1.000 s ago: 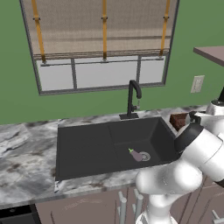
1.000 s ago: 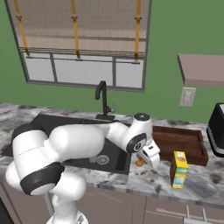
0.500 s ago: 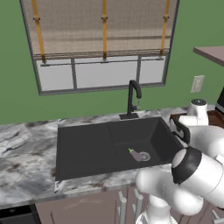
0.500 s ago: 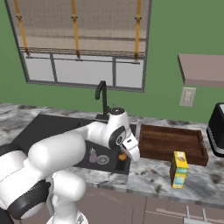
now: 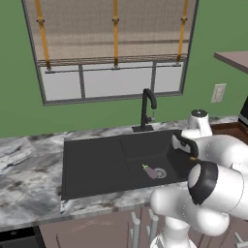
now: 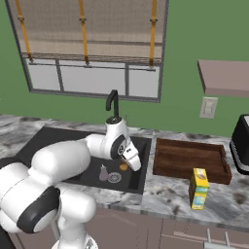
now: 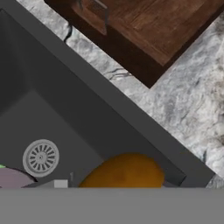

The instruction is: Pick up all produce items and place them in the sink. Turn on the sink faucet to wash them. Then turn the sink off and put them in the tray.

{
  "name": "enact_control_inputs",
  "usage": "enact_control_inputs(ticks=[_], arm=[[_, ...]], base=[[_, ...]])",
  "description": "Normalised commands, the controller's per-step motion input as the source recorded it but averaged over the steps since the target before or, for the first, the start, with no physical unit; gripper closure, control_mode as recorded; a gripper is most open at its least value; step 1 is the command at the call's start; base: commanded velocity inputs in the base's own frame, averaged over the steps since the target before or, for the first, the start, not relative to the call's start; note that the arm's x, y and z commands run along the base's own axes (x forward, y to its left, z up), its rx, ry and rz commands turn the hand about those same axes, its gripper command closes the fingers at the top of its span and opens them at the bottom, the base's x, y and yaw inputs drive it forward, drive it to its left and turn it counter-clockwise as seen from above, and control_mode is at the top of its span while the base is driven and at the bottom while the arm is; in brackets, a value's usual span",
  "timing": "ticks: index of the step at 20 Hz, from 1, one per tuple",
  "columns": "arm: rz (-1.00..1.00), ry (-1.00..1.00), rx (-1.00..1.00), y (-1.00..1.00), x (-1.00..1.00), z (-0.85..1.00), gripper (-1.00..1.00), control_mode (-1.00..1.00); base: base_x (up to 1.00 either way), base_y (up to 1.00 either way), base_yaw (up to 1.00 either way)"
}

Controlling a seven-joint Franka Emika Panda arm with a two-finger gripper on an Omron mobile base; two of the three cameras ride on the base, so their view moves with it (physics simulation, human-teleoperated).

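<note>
My gripper (image 6: 126, 165) hangs low over the right part of the black sink (image 6: 57, 142), shut on the orange produce item (image 6: 123, 167). In the hand view that orange piece (image 7: 124, 173) sits at the bottom, just inside the sink's right wall (image 7: 87, 109). The purple produce item (image 6: 103, 172) with its green stem lies on the sink floor (image 5: 97, 164) beside the round drain (image 7: 40, 157), and its edge (image 7: 11, 179) shows at lower left. The black faucet (image 6: 113, 104) stands behind the basin. To the right lies the brown wooden tray (image 6: 189, 160), with its corner (image 7: 144, 30) close by.
A yellow carton (image 6: 198, 188) stands on the marble counter (image 7: 188, 100) in front of the tray. A dark toaster (image 6: 241, 143) sits at the far right. A narrow strip of counter separates sink and tray.
The arm has swung left from the counter strip beside the tray to above the sink's right end, carrying the orange piece at about the same height.
</note>
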Motion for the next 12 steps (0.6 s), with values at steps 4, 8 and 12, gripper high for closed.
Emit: enact_control_inputs(ticks=[4, 8, 12], arm=[[0.03, 0.0, 0.0, 0.41, 0.52, 0.0, 1.0, -1.0], [0.03, -0.01, 0.0, 0.31, 0.49, -0.09, 1.0, -1.0], [0.05, -0.02, 0.0, 0.15, 0.4, -0.15, 1.0, -1.0]], base=[[0.0, 0.0, 0.0], [0.0, 0.0, 0.0], [0.0, 0.0, 0.0]])
